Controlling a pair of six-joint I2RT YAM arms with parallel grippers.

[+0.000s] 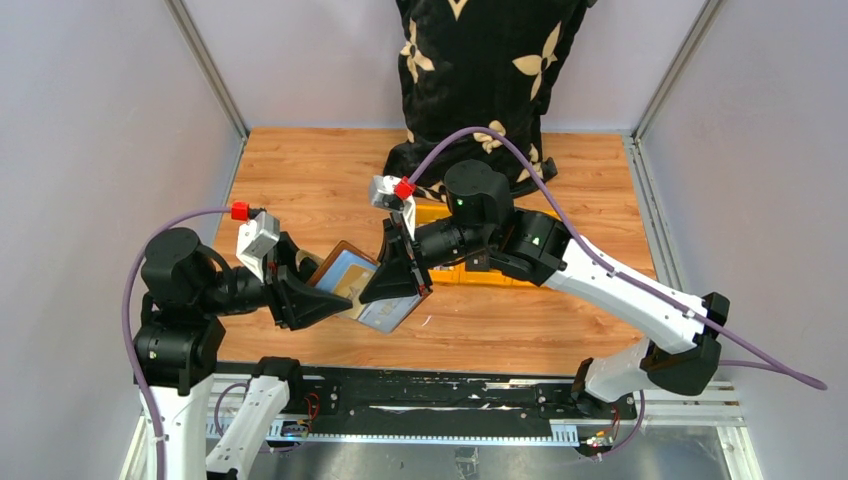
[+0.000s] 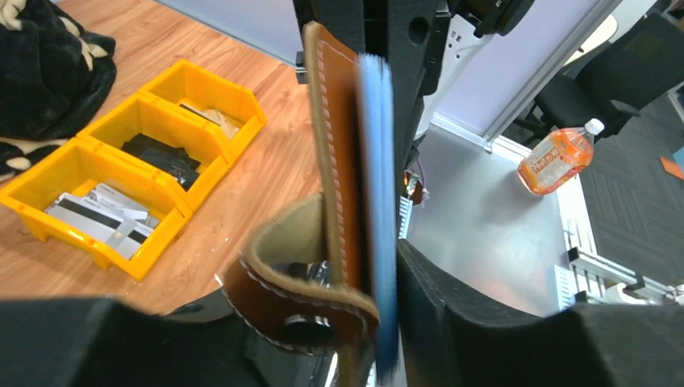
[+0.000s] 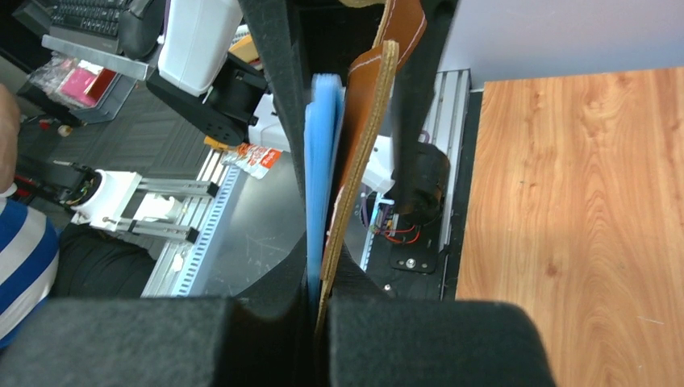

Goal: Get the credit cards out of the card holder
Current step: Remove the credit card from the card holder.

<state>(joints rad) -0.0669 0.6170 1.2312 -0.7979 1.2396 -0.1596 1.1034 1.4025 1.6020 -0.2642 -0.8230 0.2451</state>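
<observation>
The brown card holder (image 1: 340, 262) hangs in the air over the near table, held between both grippers. My left gripper (image 1: 318, 298) is part open around its left end. My right gripper (image 1: 396, 284) is shut from the other side on pale blue credit cards (image 1: 388, 314) that stick out of the holder's lower right. In the left wrist view the holder (image 2: 335, 145) stands edge-on with a blue card (image 2: 377, 201) against it, and its snap strap (image 2: 294, 310) curls over my left gripper (image 2: 359, 278). In the right wrist view my right gripper (image 3: 323, 294) pinches the blue cards (image 3: 323, 161) together with a leather edge (image 3: 364, 137).
A row of yellow bins (image 2: 173, 101) lies on the wooden table, partly hidden behind the right arm in the top view (image 1: 436, 214). One bin holds loose cards (image 2: 97, 216). A black patterned cushion (image 1: 480, 70) stands at the back. An orange bottle (image 2: 556, 157) lies off the table.
</observation>
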